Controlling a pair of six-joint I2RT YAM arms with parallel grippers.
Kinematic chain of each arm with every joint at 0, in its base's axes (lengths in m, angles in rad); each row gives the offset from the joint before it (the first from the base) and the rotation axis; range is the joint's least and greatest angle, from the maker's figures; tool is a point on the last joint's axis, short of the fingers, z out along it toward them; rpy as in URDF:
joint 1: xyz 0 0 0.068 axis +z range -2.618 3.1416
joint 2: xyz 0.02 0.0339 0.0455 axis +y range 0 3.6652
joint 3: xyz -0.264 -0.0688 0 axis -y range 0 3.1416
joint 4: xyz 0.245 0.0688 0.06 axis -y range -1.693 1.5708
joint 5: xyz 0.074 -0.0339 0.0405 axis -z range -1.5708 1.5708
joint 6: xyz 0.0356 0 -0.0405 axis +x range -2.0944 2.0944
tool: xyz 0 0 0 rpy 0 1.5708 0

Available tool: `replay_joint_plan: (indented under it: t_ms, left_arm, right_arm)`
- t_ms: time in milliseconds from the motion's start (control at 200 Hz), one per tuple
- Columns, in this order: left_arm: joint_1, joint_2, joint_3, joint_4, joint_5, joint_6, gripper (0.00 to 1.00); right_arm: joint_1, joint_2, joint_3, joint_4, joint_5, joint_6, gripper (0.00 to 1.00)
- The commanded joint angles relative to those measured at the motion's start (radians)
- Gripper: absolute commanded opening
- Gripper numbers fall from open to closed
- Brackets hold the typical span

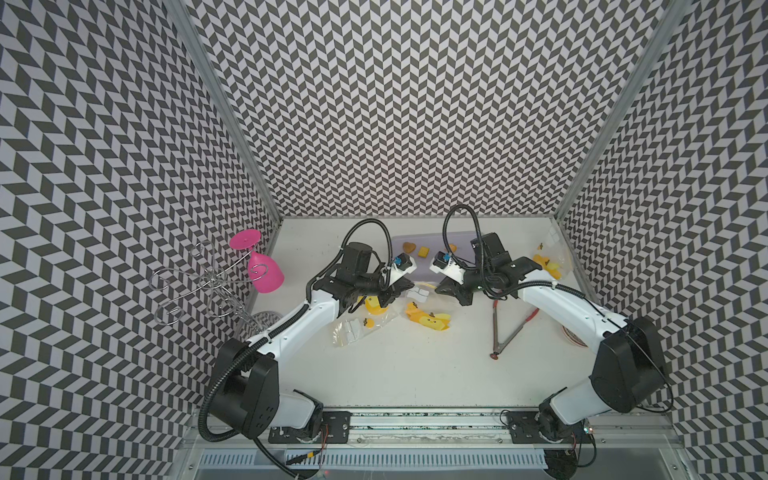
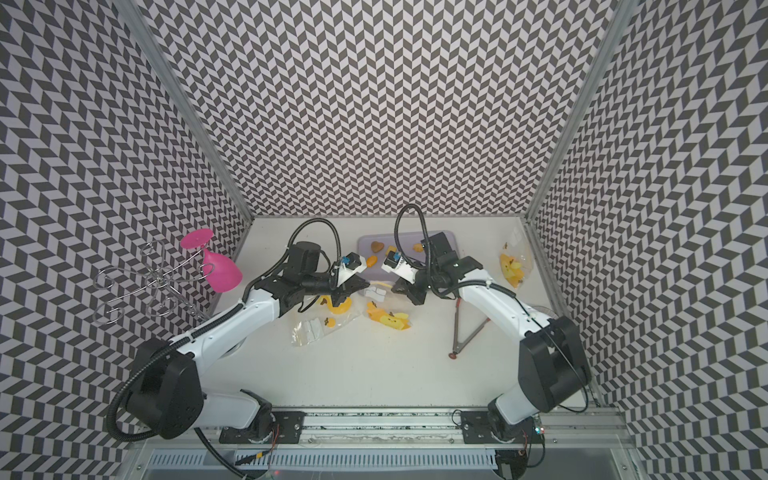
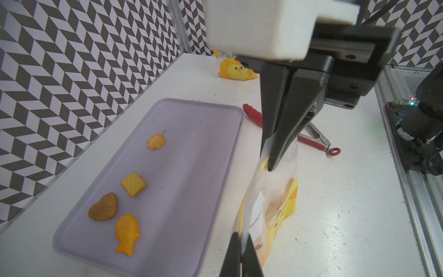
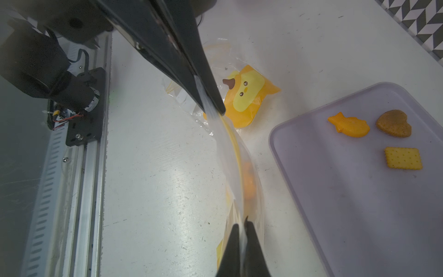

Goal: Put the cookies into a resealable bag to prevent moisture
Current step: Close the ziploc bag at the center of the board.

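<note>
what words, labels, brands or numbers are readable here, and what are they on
No text is readable in any view.
On the printed bag: only a cartoon chick face, no words.
On the held bag: white patches that look blank.
On the cookies, tray and tongs: no lettering seen.

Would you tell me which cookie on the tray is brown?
The heart-shaped cookie: it alone is brown; the fish, the square and the star are orange or yellow.

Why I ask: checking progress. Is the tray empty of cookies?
No, the left wrist view shows four cookies lying on the tray: a heart, a square, a fish and a swirl.
</note>
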Motion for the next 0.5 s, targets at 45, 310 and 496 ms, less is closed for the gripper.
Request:
replay_joint_plan:
  t_ms: [45,310,496]
  left_arm:
    - [0.001,-0.023,0.027,-0.023,0.044,0.03,0.0]
    - [0.001,-0.026,0.032,-0.032,0.051,0.033,0.0]
    - [0.001,-0.029,0.033,-0.034,0.055,0.037,0.0]
  right_arm:
    - [0.022,0.008,-0.007,0.084,-0.039,0.004,0.0]
    - [0.049,0.02,0.0,0.144,-0.049,0.03,0.23]
    - [0.071,0.044,0.018,0.145,-0.025,0.032,0.28]
